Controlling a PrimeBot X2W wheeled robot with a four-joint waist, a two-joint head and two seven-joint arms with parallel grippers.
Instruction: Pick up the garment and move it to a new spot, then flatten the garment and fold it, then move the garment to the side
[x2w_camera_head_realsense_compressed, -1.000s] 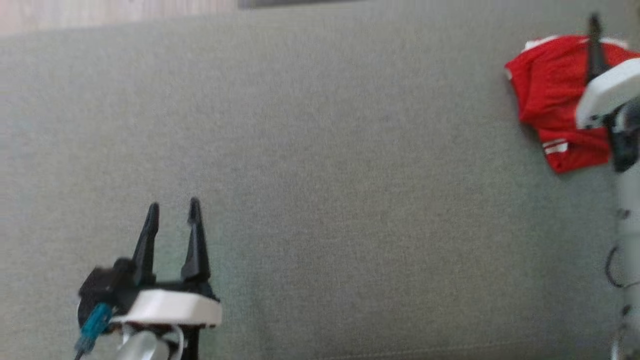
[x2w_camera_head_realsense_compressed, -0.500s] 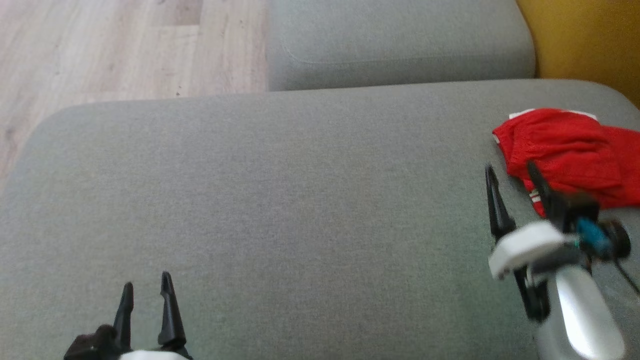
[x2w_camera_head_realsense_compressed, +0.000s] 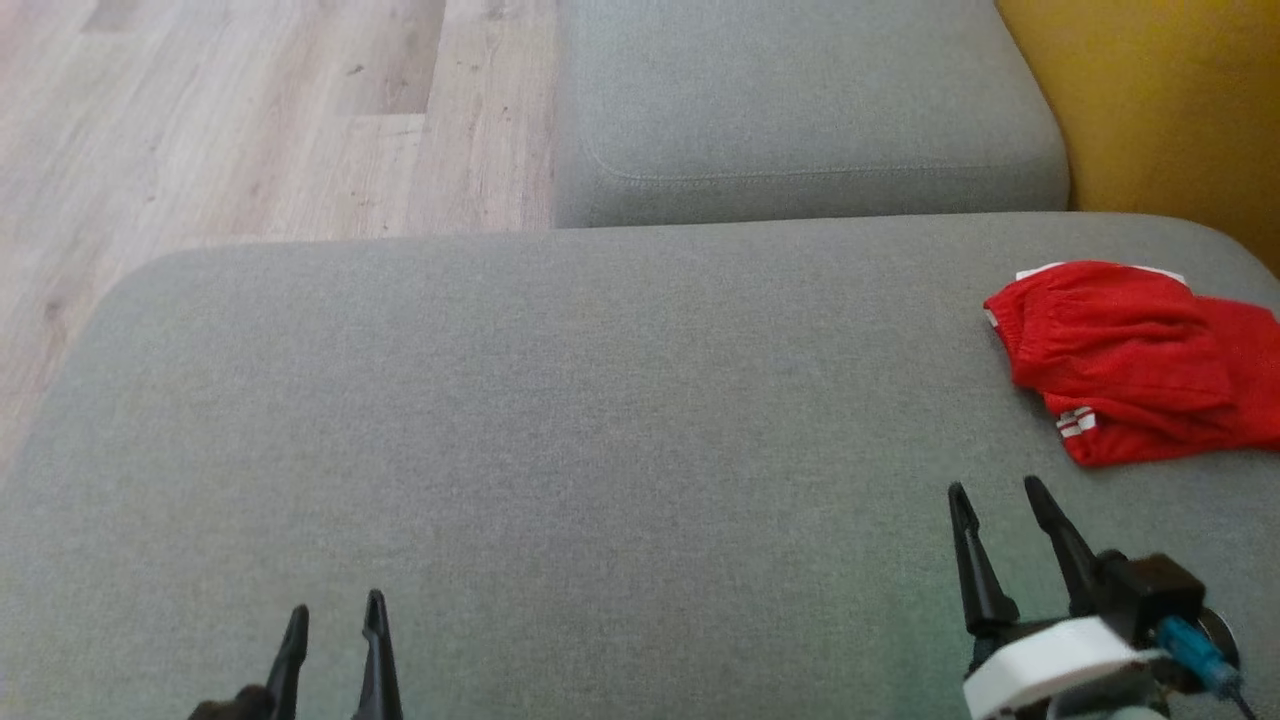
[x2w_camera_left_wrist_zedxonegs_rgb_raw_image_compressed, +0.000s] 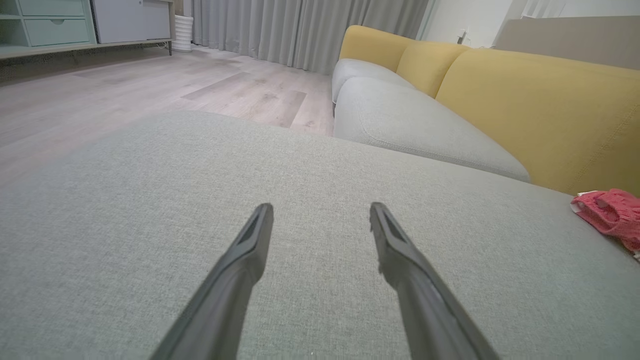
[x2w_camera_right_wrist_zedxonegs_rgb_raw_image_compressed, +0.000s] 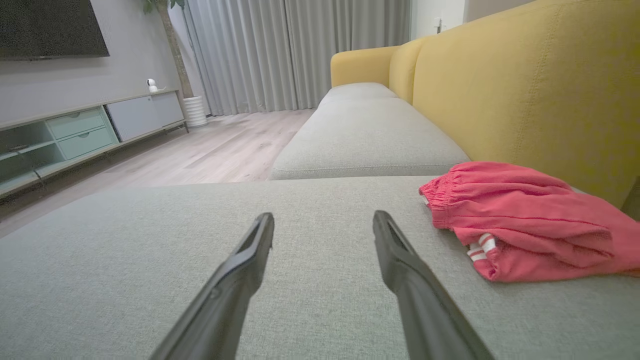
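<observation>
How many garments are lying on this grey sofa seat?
1: red shorts, bunched at the right end of the seat, beside the yellow backrest; anything under them would be hidden.

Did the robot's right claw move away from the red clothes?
Yes. The right gripper was over the red garment a second ago; now it is nearer the robot, apart from it, over the grey cushion.

Grey seat cushion (x2w_camera_head_realsense_compressed: 560, 420): open passage across the middle and left edge. Obstructions: red garment (x2w_camera_head_realsense_compressed: 1130, 355) bunched near the far right corner; yellow backrest (x2w_camera_head_realsense_compressed: 1150, 100) just beyond.
</observation>
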